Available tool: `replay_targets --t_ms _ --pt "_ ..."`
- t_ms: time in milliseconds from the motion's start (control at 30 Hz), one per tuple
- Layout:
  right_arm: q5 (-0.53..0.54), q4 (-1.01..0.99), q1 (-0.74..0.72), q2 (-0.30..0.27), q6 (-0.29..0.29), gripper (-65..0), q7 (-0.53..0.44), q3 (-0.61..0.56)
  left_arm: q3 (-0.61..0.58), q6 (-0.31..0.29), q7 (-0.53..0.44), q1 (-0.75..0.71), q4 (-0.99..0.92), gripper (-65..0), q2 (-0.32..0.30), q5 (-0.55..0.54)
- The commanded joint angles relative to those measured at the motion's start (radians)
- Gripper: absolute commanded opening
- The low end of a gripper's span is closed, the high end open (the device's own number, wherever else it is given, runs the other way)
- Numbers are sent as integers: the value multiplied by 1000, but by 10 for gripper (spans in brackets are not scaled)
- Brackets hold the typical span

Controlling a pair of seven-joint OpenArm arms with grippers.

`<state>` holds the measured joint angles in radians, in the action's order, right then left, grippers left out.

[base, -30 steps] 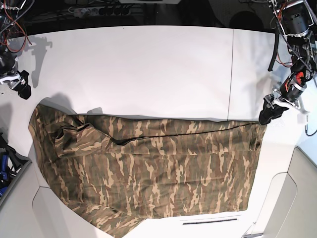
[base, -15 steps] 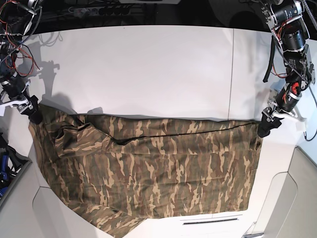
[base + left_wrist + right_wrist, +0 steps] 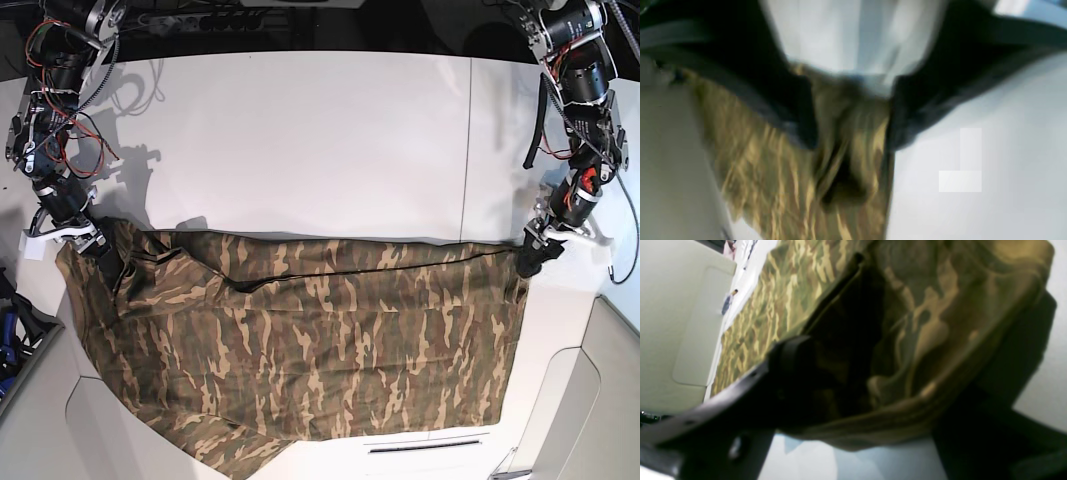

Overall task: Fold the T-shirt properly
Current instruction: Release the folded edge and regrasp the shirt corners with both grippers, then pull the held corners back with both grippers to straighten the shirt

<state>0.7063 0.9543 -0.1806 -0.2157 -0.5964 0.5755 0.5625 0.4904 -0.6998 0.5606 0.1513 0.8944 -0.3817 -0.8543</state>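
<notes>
Both hands have lowered toward the T-shirt (image 3: 300, 340), spread across the surface's (image 3: 300, 130) near half. Your left hand (image 3: 528, 262) is closing on one far corner; your right hand (image 3: 95, 250) straddles the other, wide open. Pinch both layers evenly before lifting.

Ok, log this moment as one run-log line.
T-shirt: flat on table | left gripper: straddling corner | right gripper: open around opposite corner

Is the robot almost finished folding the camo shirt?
Not nearly. The T-shirt is folded over once at most and still spreads wide across the table. Right now the left gripper and the right gripper each have a far corner between their jaws. The remaining folds are yet to come.
</notes>
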Motion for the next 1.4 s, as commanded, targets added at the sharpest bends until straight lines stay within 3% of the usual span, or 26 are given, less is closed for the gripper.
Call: replay_targets --t_ms 0,33,100,200,400,600,833,1100,1367 --pt "-31 -3 -3 -3 15 -270 23 -2 0 2 11 13 6 -468 -10 -16" --pt "-33 -3 -5 -3 8 -301 23 -2 0 2 11 16 6 -547 -12 -17" --pt "-39 -3 -9 -3 -3 -432 23 -2 0 2 12 26 8 -650 -14 -17" --pt "-37 -1 -12 -3 -3 -650 23 -2 0 2 13 40 12 -650 -20 -30" --pt "-34 6 -10 -3 -3 -650 35 -2 0 2 86 47 49 -650 -52 -85" --pt "-32 64 4 -4 -3 -650 127 -2 0 2 182 23 100 -650 -73 -155" --pt "22 276 143 -7 -3 -650 167 -2 8 2 204 -114 266 -650 -87 -212" --pt "123 441 326 -81 -3 -650 213 -2 45 2 233 -272 437 -650 -87 -224" --pt "177 527 479 -136 -6 -650 235 0 133 2 343 -437 522 -650 -85 -389"
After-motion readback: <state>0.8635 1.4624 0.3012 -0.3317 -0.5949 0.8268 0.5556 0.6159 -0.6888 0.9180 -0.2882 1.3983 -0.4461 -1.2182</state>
